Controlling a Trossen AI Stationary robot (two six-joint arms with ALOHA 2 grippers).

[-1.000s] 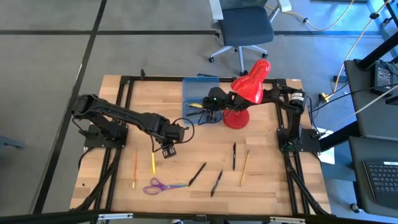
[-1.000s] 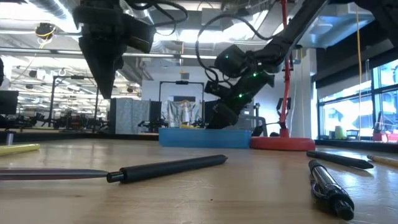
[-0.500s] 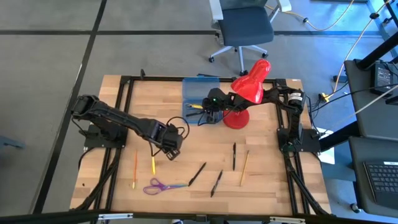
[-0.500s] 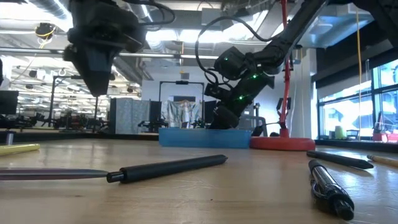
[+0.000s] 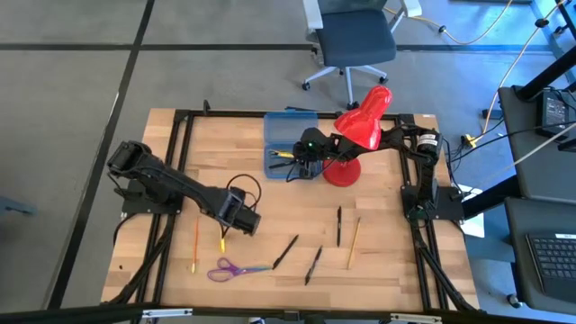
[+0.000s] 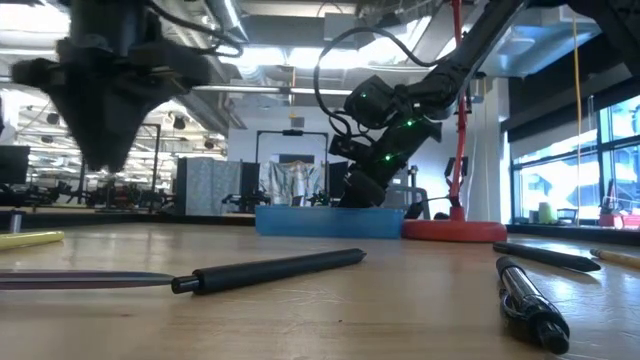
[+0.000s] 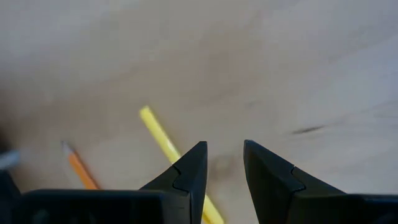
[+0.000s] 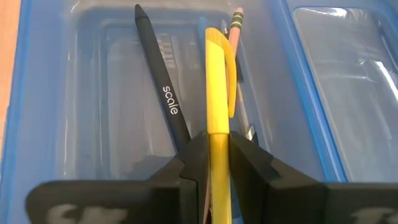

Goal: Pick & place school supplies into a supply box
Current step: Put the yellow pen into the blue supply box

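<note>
- My right gripper [image 8: 219, 163] is hanging over the flat translucent blue plastic supply box [image 5: 290, 135] at the far middle of the wooden table [image 5: 378, 261], its two dark fingers [image 8: 194, 158] clamped on a glossy yellow pen with a clip [image 8: 217, 106].
- That pen is pointing lengthwise along the open tray, its clip facing up, its tip above the other things in the box.
- Lying in the tray under it are a matte black pen printed with white lettering [image 8: 163, 94] and a pencil with a pink eraser and green ferrule [image 8: 236, 28]; a thin blue item beside them is mostly hidden.
- The box is sitting just beside the round base of the red desk lamp [image 5: 363, 121].
- My left gripper [image 7: 222, 163] is hovering low over the near-left part of the table, fingers apart with nothing between them, above a thin yellow pencil [image 7: 158, 132].
- A thin orange pencil [image 7: 79, 168] is lying near that yellow one.
- Purple-handled scissors [image 5: 236, 268] are lying near the front edge, with two black pens [image 5: 286, 251] [image 5: 313, 264], a third black pen [image 5: 338, 225] and a tan pencil [image 5: 354, 242] spread to their right.
</note>
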